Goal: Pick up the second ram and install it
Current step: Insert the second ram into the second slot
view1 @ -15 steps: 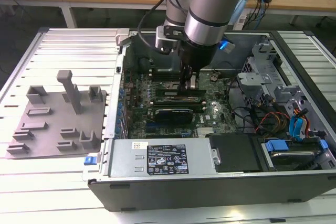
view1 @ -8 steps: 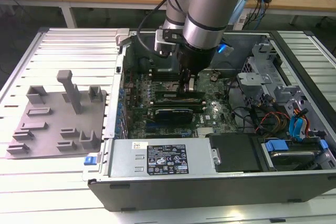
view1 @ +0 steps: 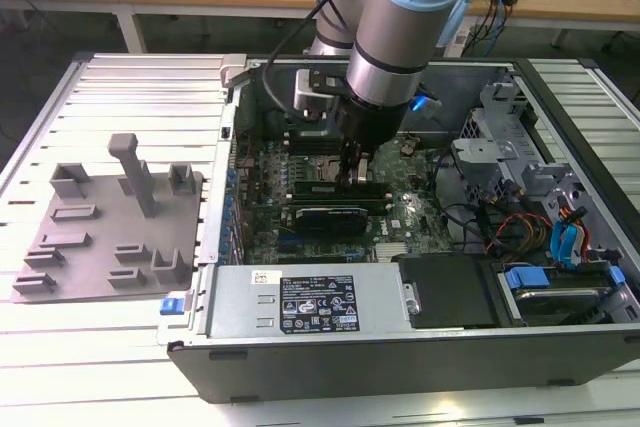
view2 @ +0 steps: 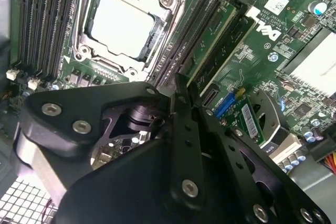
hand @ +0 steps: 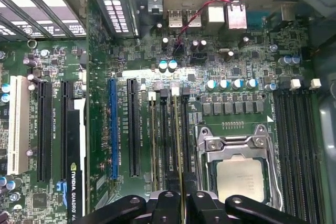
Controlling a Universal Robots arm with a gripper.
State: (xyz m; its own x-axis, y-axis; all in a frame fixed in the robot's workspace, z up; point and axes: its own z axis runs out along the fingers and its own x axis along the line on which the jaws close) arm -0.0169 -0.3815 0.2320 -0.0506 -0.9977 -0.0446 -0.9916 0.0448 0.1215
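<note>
My gripper (view1: 352, 175) is down inside the open computer case (view1: 330, 347), over the memory slots beside the CPU socket (hand: 239, 177). In the first wrist view its black fingers (hand: 168, 205) are shut on the second ram (hand: 181, 145). The ram is a thin green stick seen edge-on, standing along a slot right next to the socket. In the second wrist view the gripper (view2: 178, 95) hides the held end, and the CPU socket (view2: 126, 24) lies just beyond the fingers. Green memory sticks (view2: 220, 30) stand in the slots next to them.
A grey holder plate (view1: 110, 237) with upright pegs lies on the slatted table at the exterior view's left. Inside the case, a graphics card (view1: 325, 215) sits close to the gripper, the power supply (view1: 300, 302) lies along the near wall, and drive cages with cables (view1: 540, 207) fill the right.
</note>
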